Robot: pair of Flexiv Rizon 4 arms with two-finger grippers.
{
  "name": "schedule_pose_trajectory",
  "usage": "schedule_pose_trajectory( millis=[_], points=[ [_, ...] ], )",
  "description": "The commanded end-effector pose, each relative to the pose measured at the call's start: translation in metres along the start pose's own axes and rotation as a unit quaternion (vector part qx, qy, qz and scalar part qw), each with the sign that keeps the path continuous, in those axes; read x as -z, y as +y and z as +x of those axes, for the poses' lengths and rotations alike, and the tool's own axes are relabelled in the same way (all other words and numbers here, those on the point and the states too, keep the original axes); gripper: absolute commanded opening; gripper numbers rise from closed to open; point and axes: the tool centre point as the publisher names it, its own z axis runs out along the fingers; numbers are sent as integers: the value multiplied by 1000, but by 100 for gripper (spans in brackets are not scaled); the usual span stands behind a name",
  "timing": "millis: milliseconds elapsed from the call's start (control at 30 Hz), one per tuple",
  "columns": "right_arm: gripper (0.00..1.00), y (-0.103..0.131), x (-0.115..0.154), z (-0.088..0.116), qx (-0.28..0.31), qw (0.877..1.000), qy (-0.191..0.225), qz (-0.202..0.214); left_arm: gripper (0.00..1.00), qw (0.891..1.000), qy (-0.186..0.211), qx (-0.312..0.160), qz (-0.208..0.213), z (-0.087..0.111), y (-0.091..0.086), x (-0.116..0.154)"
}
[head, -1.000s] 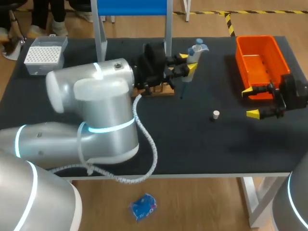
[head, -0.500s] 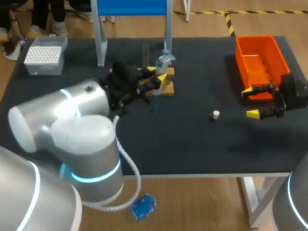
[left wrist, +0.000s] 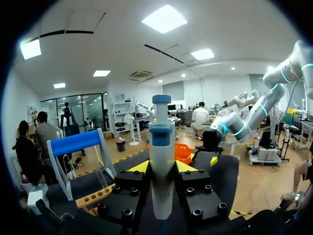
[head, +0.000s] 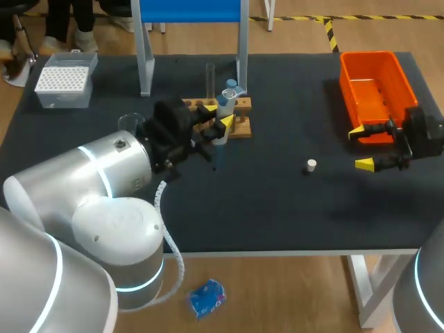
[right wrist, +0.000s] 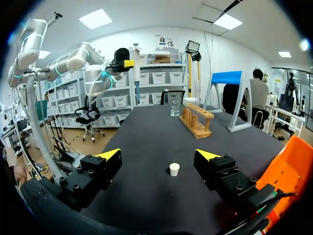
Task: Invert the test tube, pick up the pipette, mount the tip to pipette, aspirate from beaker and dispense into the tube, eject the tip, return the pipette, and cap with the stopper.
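**Head view: pipette held upright beside the rack**

Head view, left of centre: the left gripper (head: 218, 116) is clamped on the pipette (head: 225, 104), one yellow-tipped finger on each side of its body. The pipette's long axis runs close to vertical, blue plunger end up and narrow end pointing down at the surface (head: 277, 208). It stands just in front of the wooden rack (head: 243, 129), where the test tube (head: 209, 78) is upright. The left wrist view shows the pipette (left wrist: 161, 166) gripped between the fingers. At the right edge, the right gripper (head: 362, 147) has its fingers apart, holding nothing, beside the orange bin (head: 371, 69). The white stopper (head: 311, 165) sits alone, right of centre.
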Motion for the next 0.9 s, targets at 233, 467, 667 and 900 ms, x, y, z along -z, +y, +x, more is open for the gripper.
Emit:
schedule_pose_trajectory(
  millis=[233,467,667,900],
  points=[
    [100,0,0,1,0,1000,-1,1,0,998,-58,20,5,-70,2,41],
    [100,0,0,1,0,1000,-1,1,0,996,-80,2,-25,-103,4,65],
    [100,0,0,1,0,1000,-1,1,0,994,-107,8,-34,-127,11,87],
    [100,0,0,1,0,1000,-1,1,0,991,-125,20,-31,-145,20,98]
  ],
)
